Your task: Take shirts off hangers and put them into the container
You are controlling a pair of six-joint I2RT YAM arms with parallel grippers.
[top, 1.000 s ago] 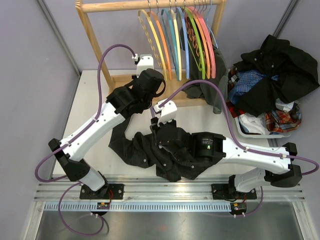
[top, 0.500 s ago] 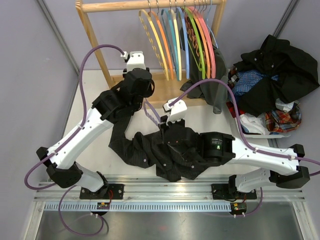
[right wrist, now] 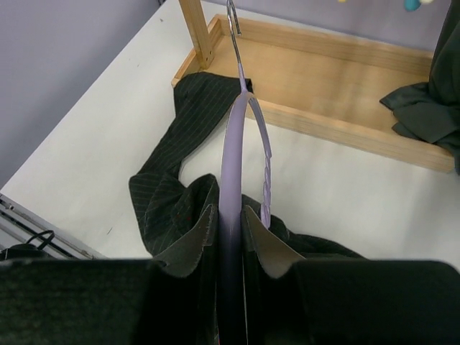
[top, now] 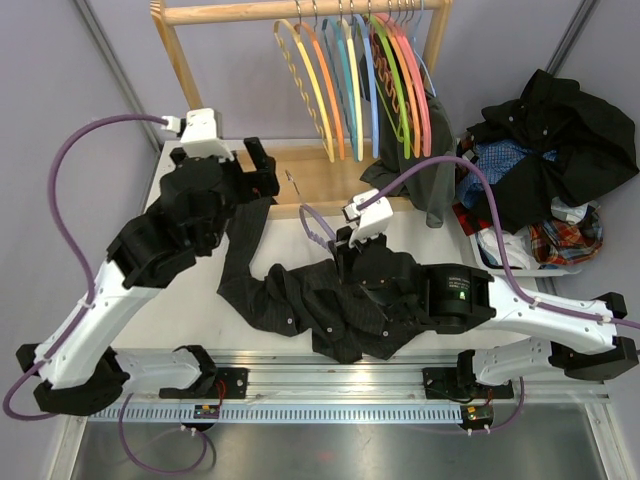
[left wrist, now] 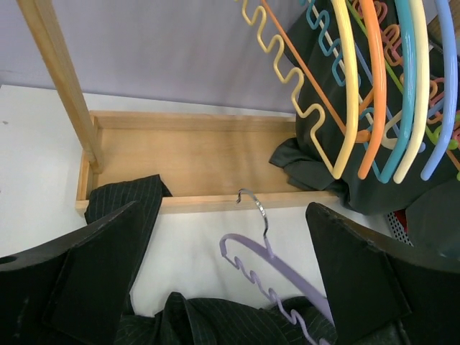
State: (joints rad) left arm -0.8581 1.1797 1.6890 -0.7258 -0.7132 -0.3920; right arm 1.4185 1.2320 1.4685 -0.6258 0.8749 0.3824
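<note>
right claw (right wrist: 228,212): pinches the thin lilac plastic hanger (right wrist: 231,158) with the metal hook.
left claw (left wrist: 219,215): wide open, holds nothing, up by the wooden frame (left wrist: 215,151).
shirt: the dark pinstriped shirt (top: 300,300) lies crumpled on the white table (left wrist: 194,237), right under the right claw.
hanger line: runs from the right claw to the wooden frame, hook at the far end, near end held in the claw.
tub: the pale plastic tub (top: 545,270) sits far right, so the right arm is nearer.

Matt cloth shirt (right wrist: 172,180) — smooth plastic hanger (right wrist: 231,180)
</note>
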